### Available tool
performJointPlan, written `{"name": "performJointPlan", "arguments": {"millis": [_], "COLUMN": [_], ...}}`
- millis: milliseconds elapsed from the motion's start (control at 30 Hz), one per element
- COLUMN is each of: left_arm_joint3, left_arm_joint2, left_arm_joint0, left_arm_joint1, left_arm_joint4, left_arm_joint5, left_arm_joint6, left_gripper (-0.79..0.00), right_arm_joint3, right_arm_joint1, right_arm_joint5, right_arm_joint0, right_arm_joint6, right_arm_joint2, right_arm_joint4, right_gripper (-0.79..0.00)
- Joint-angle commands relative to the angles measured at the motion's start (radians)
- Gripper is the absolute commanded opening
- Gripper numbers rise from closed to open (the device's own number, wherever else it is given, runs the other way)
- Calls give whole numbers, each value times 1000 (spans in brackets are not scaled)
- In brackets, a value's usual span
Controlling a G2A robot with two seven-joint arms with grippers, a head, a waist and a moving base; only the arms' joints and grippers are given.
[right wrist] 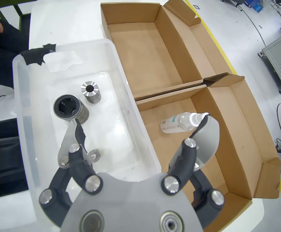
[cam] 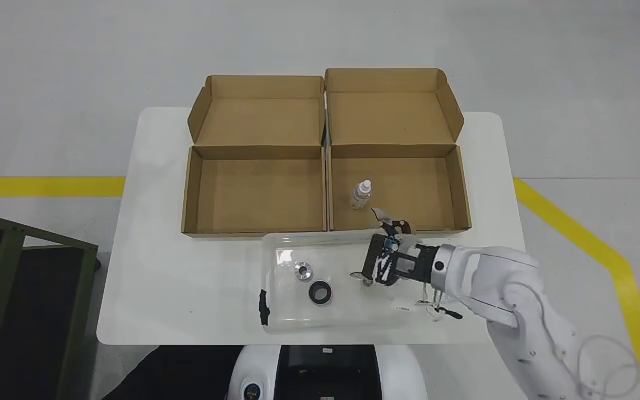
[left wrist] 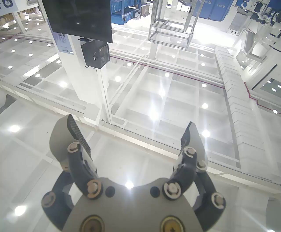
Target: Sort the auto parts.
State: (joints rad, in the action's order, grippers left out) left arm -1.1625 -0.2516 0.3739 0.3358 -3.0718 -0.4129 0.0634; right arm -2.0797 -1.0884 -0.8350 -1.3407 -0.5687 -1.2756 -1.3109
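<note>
Three metal parts lie in the clear bin (right wrist: 76, 44) at the near edge of the table (right wrist: 65, 19). A black-bored linear bearing (right wrist: 70, 108) and a slotted steel collet (right wrist: 90, 92) stand just beside each other, and a small silver stud (right wrist: 94, 154) sits apart from both, toward the bin's right end. The right gripper (right wrist: 141, 119) hangs over that end with its jaws spread wide and nothing between them. One finger is close to the bearing; the other is out past the bin's wall, above the right-hand box (right wrist: 243, 123), where a spray bottle (right wrist: 175, 123) stands upright. That straddle is the likely trouble: lowered as it stands, the outer finger would probably strike the bin's rim or the box wall and shove the light bin along the table. The bearing and collet look smooth and round, so an off-centre pinch could squirt one away or topple its neighbour. The stud looks hard to grasp off the bin floor. The left-hand box (right wrist: 149, 57), toward the table's far edge, holds nothing. The left gripper (left wrist: 131, 129), likewise open and empty, points up at the ceiling.
</note>
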Motion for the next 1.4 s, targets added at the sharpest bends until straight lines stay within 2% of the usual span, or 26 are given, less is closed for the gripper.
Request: {"name": "performJointPlan", "arguments": {"millis": [0,300,733,800,967,1100,1267,1367], "left_arm_joint3": [0,0,0,0,0,0,0,0], "left_arm_joint2": [0,0,0,0,0,0,0,0], "left_arm_joint0": [0,0,0,0,0,0,0,0], "left_arm_joint1": [0,0,0,0,0,0,0,0], "left_arm_joint4": [0,0,0,0,0,0,0,0], "left_arm_joint5": [0,0,0,0,0,0,0,0], "left_arm_joint6": [0,0,0,0,0,0,0,0], "left_gripper": [0,0,0,0,0,0,0,0], "right_arm_joint3": [-20,-47,-4,15,40,56,81,98], "right_arm_joint1": [5,20,24,24,23,23,28,30], "right_arm_joint5": [-13,-82,-62,-68,-62,-43,-24,-11], "right_arm_joint0": [-28,-71,-31,-18,17,35,53,69], "right_arm_joint6": [-17,-133,-258,-280,-339,-373,-392,-405], "right_arm_joint2": [-3,26,108,127,170,189,214,236], "right_arm_joint4": [-19,-44,-22,-15,-6,-4,-16,-7], "right_gripper": [0,0,0,-58,-145,-274,-385,-422]}}
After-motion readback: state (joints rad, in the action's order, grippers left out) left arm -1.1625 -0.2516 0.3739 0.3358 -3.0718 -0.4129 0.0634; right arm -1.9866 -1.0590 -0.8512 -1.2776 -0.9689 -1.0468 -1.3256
